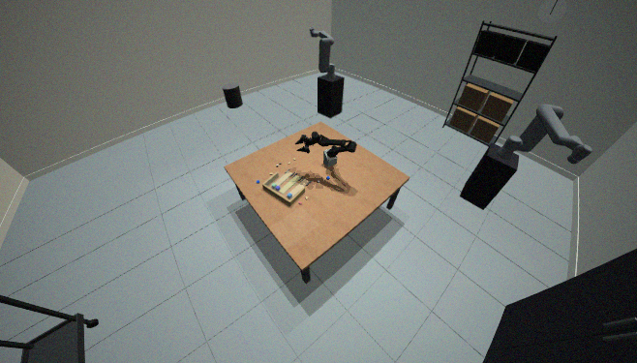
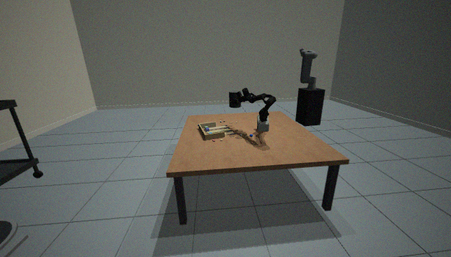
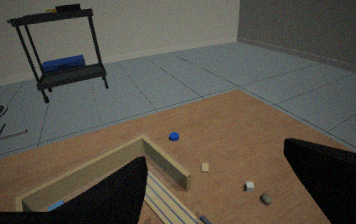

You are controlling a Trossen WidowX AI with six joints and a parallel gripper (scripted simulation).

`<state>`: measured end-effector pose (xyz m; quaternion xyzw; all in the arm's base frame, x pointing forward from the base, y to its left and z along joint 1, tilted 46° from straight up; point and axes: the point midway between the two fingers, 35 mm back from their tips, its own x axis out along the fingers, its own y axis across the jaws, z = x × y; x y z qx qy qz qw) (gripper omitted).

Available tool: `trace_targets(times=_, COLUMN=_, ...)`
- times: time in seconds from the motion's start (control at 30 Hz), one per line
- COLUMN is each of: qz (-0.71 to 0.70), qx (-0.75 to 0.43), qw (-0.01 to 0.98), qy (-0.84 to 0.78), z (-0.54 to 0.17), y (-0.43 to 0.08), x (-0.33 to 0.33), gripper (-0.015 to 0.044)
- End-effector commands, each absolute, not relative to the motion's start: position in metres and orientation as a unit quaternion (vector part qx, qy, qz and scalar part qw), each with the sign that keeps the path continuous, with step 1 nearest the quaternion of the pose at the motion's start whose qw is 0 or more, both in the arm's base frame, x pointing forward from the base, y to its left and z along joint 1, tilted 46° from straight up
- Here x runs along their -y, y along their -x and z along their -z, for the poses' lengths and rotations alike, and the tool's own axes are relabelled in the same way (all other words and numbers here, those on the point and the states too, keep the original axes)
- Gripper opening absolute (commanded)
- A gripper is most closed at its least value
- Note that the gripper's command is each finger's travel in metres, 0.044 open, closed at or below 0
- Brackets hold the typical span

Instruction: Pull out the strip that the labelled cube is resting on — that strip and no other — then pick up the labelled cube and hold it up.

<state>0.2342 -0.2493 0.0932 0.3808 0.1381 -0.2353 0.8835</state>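
Note:
A shallow wooden tray (image 1: pixel 277 196) (image 2: pixel 215 136) (image 3: pixel 167 165) sits on the left part of the table. Pale strips lie in it, their ends reaching out on the side facing the arm; one strip (image 3: pixel 165 200) with blue lines shows in the wrist view. A blue-purple cube (image 1: pixel 278 188) (image 2: pixel 207 129), a green one beside it and a light blue one (image 1: pixel 289 196) stand in the tray. No label is readable, so which cube is labelled cannot be told. My gripper (image 1: pixel 299 146) (image 3: pixel 215 155) is open and empty, high above the table.
A blue disc (image 1: pixel 257 182) (image 3: pixel 174 136) lies beyond the tray. A tan block (image 3: pixel 205 167), a white cube (image 3: pixel 249 186) and a grey pebble (image 3: pixel 266 199) lie beside it. Another blue piece (image 1: pixel 328 178) (image 2: pixel 251 135) lies near the arm's base. Small bits lie at the tray's front corner.

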Motion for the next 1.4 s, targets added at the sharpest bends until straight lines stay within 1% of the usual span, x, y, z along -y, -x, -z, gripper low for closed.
trace_targets(times=0.0, qz=0.105, qx=-0.180, qw=0.896, qy=-0.392, z=-0.084, y=-0.260, x=0.195, gripper=0.0400)
trace_targets(times=0.1, qz=0.006, qx=-0.202, qw=0.896, qy=-0.395, z=-0.085, y=-0.274, x=0.154, gripper=0.0400)
trace_targets(times=0.17, qz=-0.016, qx=-0.206, qw=0.895, qy=-0.396, z=-0.085, y=-0.276, x=0.145, gripper=0.0400)
trace_targets(times=0.73, qz=-0.016, qx=-0.206, qw=0.895, qy=-0.396, z=-0.085, y=-0.276, x=0.145, gripper=0.0400)
trace_targets(times=0.9, qz=-0.013, qx=-0.236, qw=0.893, qy=-0.383, z=-0.077, y=-0.288, x=0.156, gripper=0.0269)
trace_targets(times=1.07, qz=-0.019, qx=-0.313, qw=0.884, qy=-0.346, z=-0.054, y=-0.316, x=0.177, gripper=0.0138)
trace_targets(times=1.23, qz=-0.058, qx=-0.381, qw=0.866, qy=-0.317, z=-0.029, y=-0.340, x=0.189, gripper=0.0006)
trace_targets(times=1.37, qz=-0.099, qx=-0.431, qw=0.847, qy=-0.294, z=-0.008, y=-0.356, x=0.193, gripper=0.0000)
